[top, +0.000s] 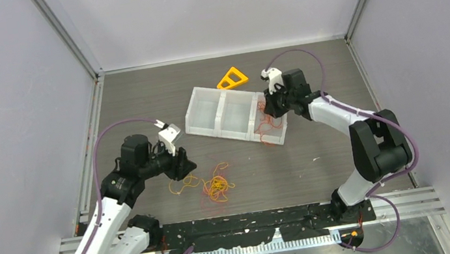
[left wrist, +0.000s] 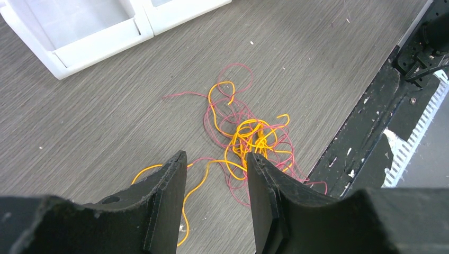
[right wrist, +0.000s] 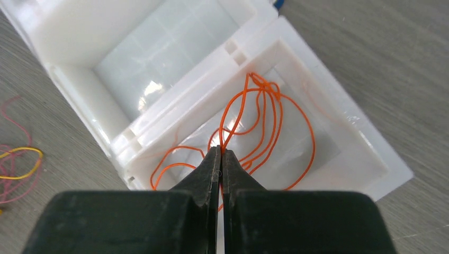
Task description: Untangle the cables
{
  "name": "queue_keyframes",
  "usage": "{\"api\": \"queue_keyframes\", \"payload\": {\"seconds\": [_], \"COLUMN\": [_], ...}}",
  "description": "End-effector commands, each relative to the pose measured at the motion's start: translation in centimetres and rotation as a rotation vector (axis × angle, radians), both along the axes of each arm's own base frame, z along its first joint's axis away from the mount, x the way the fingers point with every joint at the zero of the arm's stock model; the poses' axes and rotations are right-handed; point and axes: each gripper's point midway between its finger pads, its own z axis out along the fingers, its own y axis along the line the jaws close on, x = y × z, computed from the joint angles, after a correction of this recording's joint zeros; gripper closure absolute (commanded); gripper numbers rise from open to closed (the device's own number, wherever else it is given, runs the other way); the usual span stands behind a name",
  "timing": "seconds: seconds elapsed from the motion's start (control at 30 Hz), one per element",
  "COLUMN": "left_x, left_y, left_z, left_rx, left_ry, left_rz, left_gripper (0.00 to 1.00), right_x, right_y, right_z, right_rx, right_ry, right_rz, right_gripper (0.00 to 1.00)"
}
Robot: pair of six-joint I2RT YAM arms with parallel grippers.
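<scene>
A tangle of yellow and red cables (top: 216, 186) lies on the table in front of the arms; in the left wrist view the tangle (left wrist: 249, 137) is just past my fingertips. My left gripper (left wrist: 216, 157) is open and empty, hovering over a yellow strand (left wrist: 198, 185) at the tangle's left edge. My right gripper (right wrist: 221, 151) is shut on an orange cable (right wrist: 265, 116) and holds it over the right compartment of the white tray (right wrist: 365, 159). Most of the orange cable lies looped inside that compartment (top: 268, 124).
The white three-compartment tray (top: 205, 93) sits mid-table; its left and middle compartments hold nothing. A yellow triangular piece (top: 233, 78) lies behind it. A black rail (top: 254, 221) runs along the near table edge, close to the tangle.
</scene>
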Motion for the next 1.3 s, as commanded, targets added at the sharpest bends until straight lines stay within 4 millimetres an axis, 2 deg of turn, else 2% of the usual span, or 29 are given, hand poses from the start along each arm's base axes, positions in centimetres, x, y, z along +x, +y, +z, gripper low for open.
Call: {"api": "queue_keyframes", "payload": {"seconds": [0.0,0.03,0.1,0.4,0.5,0.57,0.67,0.8,1.07,1.27], "left_x": [0.4,0.3,0.3,0.4,0.5,0.6,0.7,0.8,0.7,0.7], "left_y": [0.0,0.0,-0.2,-0.2,-0.2,-0.2,-0.3,-0.3,-0.2,-0.2], "left_z": [1.1,1.1,1.2,1.2,1.0,0.9,0.9,0.9,0.7,0.6], "left_rx": [-0.006,-0.008,-0.014,-0.009,-0.008,-0.009,-0.01,-0.006,0.003,0.003], "left_ry": [-0.049,-0.048,-0.046,-0.059,-0.053,-0.053,-0.055,-0.053,-0.054,-0.048], "left_rz": [-0.007,-0.011,-0.018,-0.025,-0.023,-0.022,-0.024,-0.026,-0.029,-0.026], "left_gripper": [0.53,0.53,0.54,0.54,0.54,0.54,0.54,0.54,0.54,0.54], "right_x": [1.0,1.0,1.3,3.4,3.7,3.4,2.4,1.7,-0.6,0.4], "right_y": [1.3,1.2,0.9,-0.4,-1.2,-1.4,-1.2,-0.9,0.2,1.1], "right_z": [8.7,9.9,11.0,13.0,11.6,9.8,7.0,4.4,1.6,0.3], "right_rx": [0.112,0.115,0.094,0.009,-0.047,-0.08,-0.119,-0.157,-0.151,-0.133], "right_ry": [-0.176,-0.202,-0.235,-0.372,-0.396,-0.375,-0.329,-0.275,-0.146,-0.056], "right_rz": [0.038,0.042,0.047,0.067,0.06,0.069,0.08,0.081,0.144,0.126], "right_gripper": [0.95,0.95,0.95,0.95,0.95,0.95,0.94,0.95,0.95,0.95]}}
